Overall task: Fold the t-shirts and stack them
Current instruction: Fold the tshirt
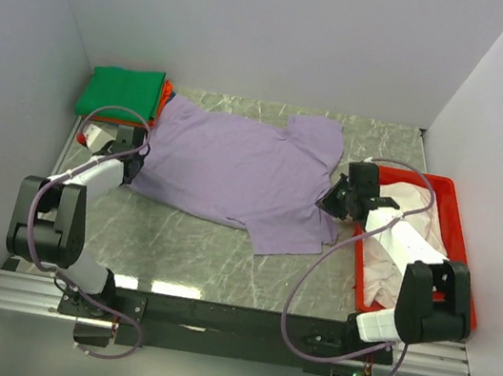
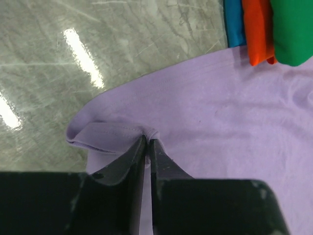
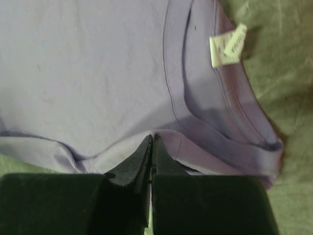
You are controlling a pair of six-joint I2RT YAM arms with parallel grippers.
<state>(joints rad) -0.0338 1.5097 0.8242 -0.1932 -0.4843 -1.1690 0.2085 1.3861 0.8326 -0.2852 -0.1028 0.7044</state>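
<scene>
Stack first, at your far left corner: the green t-shirt (image 1: 121, 92) lies folded on top, the orange-red t-shirt (image 1: 165, 94) peeks out beneath it, and your left wrist view shows the edge of a blue t-shirt (image 2: 235, 22) alongside them. Just in front of that stack, your left gripper (image 2: 147, 141) pinches a raised fold at the edge of the lavender t-shirt (image 1: 236, 166), with only a thin slit between the fingers. That shirt lies spread across the middle of the table (image 1: 193, 246), its left end touching the stack. At its right end, your right gripper (image 3: 151, 138) is closed tight on the cloth beside the collar, near the white neck label (image 3: 227, 45). Farthest right, the red tray (image 1: 417, 178) holds the pale pinkish-white t-shirt (image 1: 375, 267), crumpled under your right arm.
</scene>
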